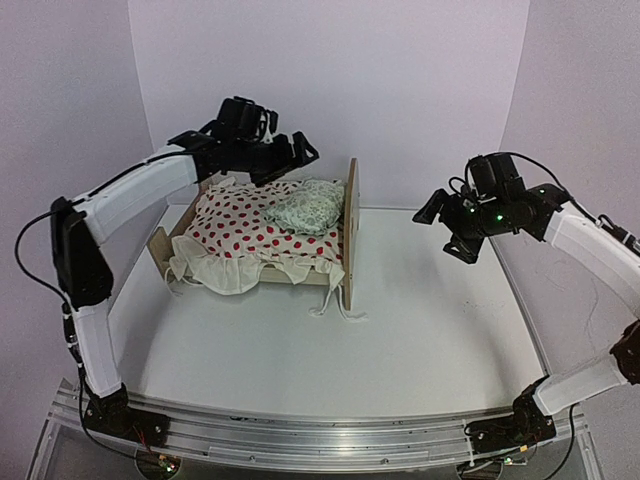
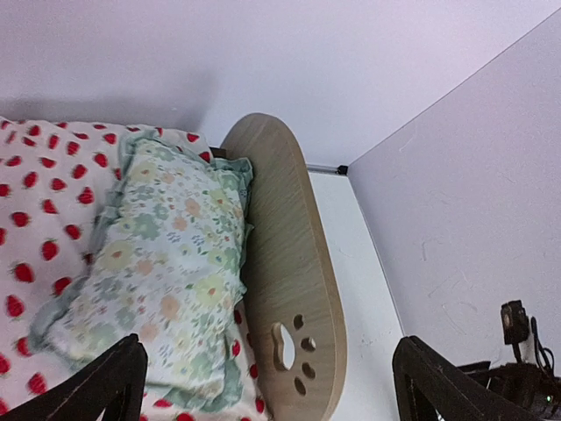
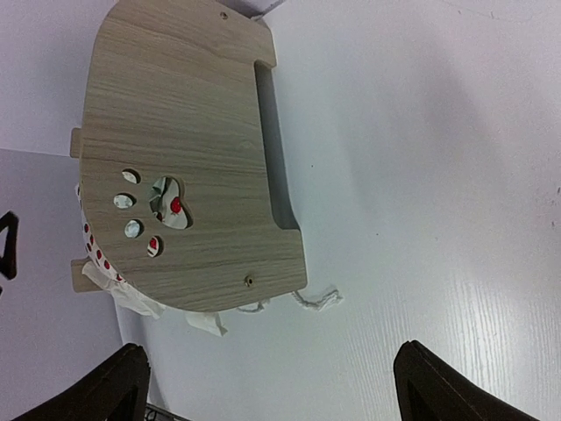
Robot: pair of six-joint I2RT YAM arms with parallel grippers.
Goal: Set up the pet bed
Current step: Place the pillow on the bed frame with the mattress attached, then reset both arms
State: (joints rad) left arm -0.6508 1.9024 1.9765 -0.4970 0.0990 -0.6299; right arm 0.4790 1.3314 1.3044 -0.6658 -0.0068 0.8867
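Far left, left fingers (image 2: 101,386) apart, empty, above pet bed (image 1: 160,245) on rear-left surface (image 1: 430,330). Bed holds red-dotted blanket (image 1: 235,225), ruffle overhanging near rail; floral pillow (image 1: 305,207) lies against headboard (image 3: 193,158). Right fingers (image 3: 105,386) apart, empty, beyond headboard.

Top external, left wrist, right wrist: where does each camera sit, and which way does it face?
Top external: above, behind the robot, facing the pet bed; left arm, right arm show.
Left wrist: over the bed, looking down on pillow, headboard; own fingers.
Right wrist: beside the bed, facing headboard's outer side; own fingers.
Shared: paw-print headboard.
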